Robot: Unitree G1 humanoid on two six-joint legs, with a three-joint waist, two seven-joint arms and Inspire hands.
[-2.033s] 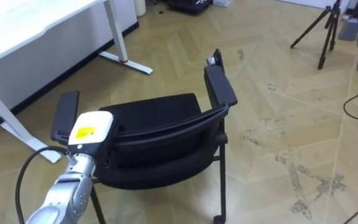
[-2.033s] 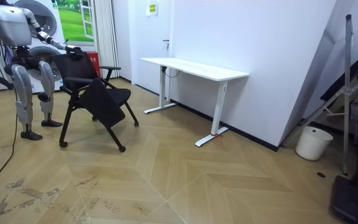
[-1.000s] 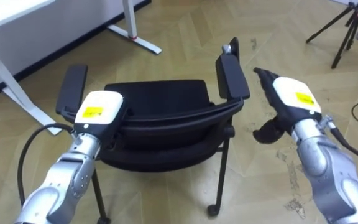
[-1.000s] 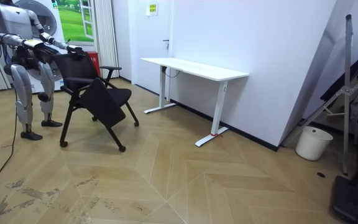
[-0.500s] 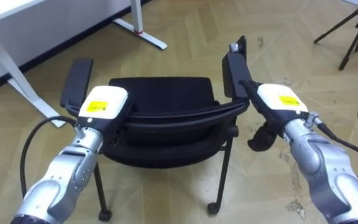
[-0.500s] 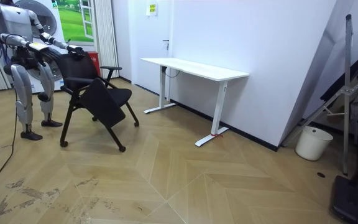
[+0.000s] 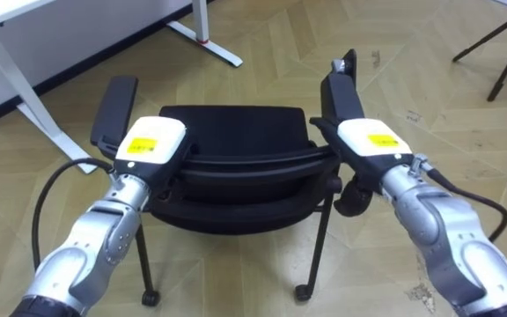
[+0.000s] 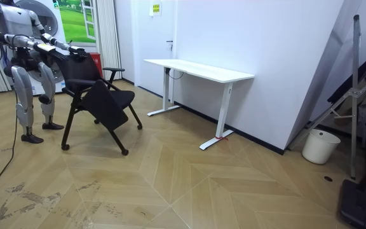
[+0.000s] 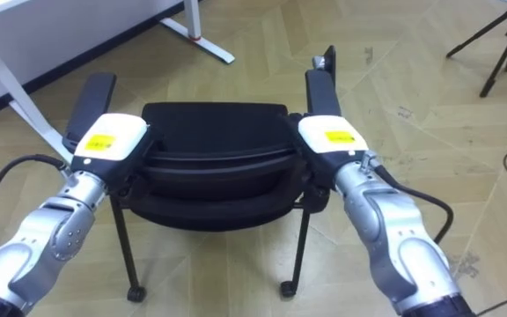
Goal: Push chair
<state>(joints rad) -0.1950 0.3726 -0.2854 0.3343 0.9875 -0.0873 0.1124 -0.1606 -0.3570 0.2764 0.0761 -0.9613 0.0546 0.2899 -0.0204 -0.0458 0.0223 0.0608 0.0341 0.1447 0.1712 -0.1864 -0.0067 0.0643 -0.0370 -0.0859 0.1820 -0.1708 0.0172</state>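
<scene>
I saw the black chair right in front of both hands, with its back turned to the robot. The left hand lay on the top of the chair's back, near that hand's own end of it. I could only see the white back of this hand, so I could not tell if it was spread or closed. The right hand lay on the other end of the chair's back, at the corner. This hand was spread open. The seat was just past both hands and a bit lower. One armrest stuck out just past the left hand, and the other armrest stuck out just past the right hand. The wooden floor was under the hands and the chair. In the room view the robot stood behind the chair with both arms reaching out to it. The white desk stood farther on, past the chair and well away from the hands
</scene>
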